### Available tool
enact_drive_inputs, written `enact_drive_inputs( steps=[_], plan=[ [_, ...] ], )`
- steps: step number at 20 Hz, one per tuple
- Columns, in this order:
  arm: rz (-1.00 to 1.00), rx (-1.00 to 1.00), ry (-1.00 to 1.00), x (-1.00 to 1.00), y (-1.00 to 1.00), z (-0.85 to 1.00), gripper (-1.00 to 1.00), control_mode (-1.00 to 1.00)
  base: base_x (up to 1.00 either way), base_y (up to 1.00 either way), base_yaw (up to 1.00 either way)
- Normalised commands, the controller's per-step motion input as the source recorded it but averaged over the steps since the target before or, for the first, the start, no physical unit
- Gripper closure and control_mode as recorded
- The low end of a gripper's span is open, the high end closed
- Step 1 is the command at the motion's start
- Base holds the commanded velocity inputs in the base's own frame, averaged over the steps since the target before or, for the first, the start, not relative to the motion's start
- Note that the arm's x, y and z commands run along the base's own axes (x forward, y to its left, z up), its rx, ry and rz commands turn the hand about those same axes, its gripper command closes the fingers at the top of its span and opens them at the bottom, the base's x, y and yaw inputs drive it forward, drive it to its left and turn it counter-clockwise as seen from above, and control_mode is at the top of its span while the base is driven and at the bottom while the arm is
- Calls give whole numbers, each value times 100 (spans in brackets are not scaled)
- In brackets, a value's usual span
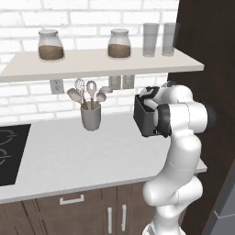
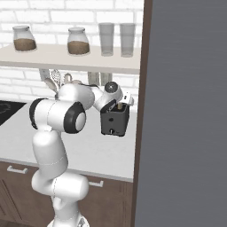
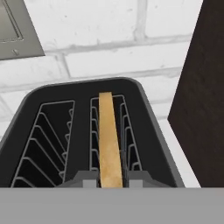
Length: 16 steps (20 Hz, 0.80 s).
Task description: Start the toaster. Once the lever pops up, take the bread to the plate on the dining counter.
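Observation:
The black toaster (image 1: 143, 123) (image 2: 114, 122) stands on the counter against the brick wall, beside a dark tall cabinet. From above, in the hand view, the toaster (image 3: 48, 105) has two wire-lined slots. The bread (image 3: 109, 140), a pale tan slice seen edge-on, stands in the right-hand slot. My gripper (image 3: 111, 183) is right over that slot, its grey fingertips (image 3: 89, 183) pressed on either side of the slice's near end: shut on the bread. In the right base view the gripper (image 2: 119, 103) sits on top of the toaster, a bit of tan bread (image 2: 119, 106) beneath it.
A grey utensil cup (image 1: 91, 117) stands left of the toaster. A shelf (image 1: 92, 62) with jars and glasses hangs low overhead. A cooktop (image 1: 9, 153) lies far left. The dark cabinet side (image 1: 206, 55) (image 3: 205, 87) is close on the toaster's right. A wall outlet (image 3: 17, 26) sits behind.

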Motion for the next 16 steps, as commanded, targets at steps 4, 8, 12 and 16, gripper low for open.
enact_drive_inputs(
  steps=[4,8,12,16],
  plan=[
    [0,0,0,0,0,0,100,-100,0,0,0],
    [0,0,-2,-11,0,0,100,-100,0,0,0],
    [0,-1,-8,-6,0,7,100,-100,0,0,0],
    [0,0,-19,-16,0,23,100,-100,0,0,0]
  ],
)
